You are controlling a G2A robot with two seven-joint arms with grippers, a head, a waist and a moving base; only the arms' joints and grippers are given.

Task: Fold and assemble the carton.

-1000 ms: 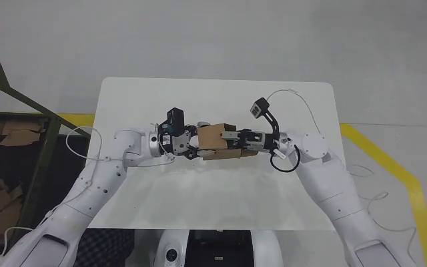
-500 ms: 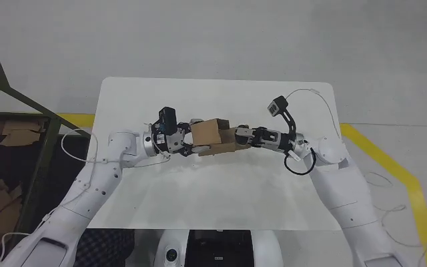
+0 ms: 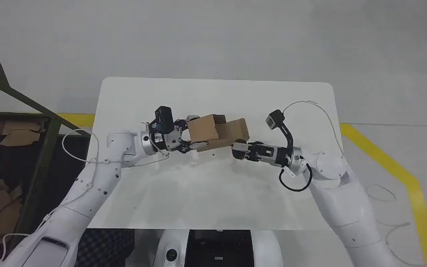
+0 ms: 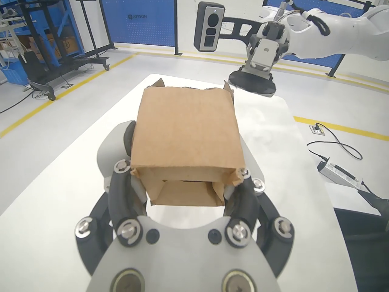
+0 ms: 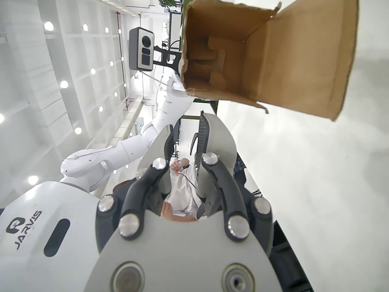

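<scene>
The left gripper (image 4: pixel 184 170) is clamped on the carton (image 4: pixel 185 129), one finger (image 4: pixel 121 168) pressed to each side wall near its folded end. It holds the carton off the table (image 3: pixel 133 107), over the middle. The carton lies on its side with its open mouth turned to the right, and one long flap (image 5: pixel 304 62) stands out from that mouth.

The right gripper (image 5: pixel 187 123) sits just right of the carton and a little nearer, facing into the open mouth. Its fingers (image 5: pixel 209 141) are drawn almost together, leaving only a thin gap. Nothing is between them, and they stay apart from the cardboard.

A thin white cable (image 3: pixel 313 105) loops over the far right part of the table. Left of the table, flat cardboard pieces (image 3: pixel 20 137) lie inside a dark frame on the floor.
</scene>
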